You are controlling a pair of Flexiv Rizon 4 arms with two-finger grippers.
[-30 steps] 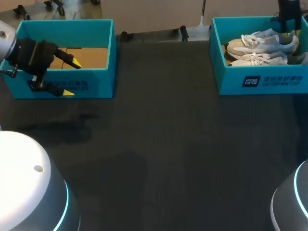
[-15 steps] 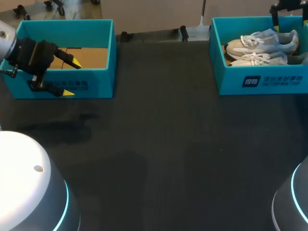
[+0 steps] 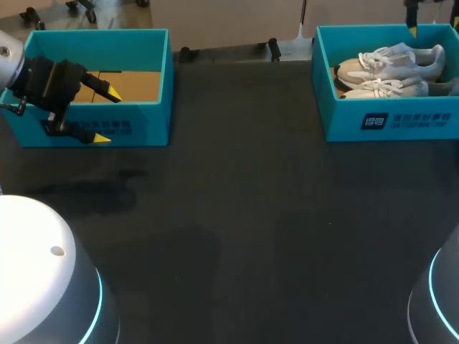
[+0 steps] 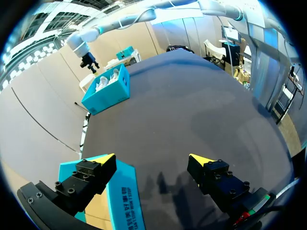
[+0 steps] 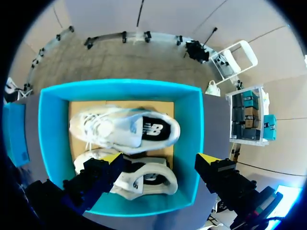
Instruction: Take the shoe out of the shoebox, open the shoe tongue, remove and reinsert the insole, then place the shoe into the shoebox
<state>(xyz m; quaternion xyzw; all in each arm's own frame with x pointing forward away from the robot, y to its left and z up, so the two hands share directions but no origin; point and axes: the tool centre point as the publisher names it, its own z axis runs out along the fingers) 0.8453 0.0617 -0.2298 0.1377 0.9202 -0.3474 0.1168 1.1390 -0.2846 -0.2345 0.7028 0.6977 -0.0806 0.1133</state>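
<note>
Right fingers point(image 5: 111, 159) wide apart above two white shoes point(image 5: 125, 129) in shoebox point(image 5: 53, 143), left fingers point(image 4: 103, 160) wide, astride empty box point(image 4: 121, 191) wall.

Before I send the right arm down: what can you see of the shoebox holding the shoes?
The shoebox is an open teal box with a brown floor and dark print on its front wall. It stands upright at the table's far right. Two white lace-up shoes lie inside, side by side. The right gripper hovers open above it, touching nothing.
</note>
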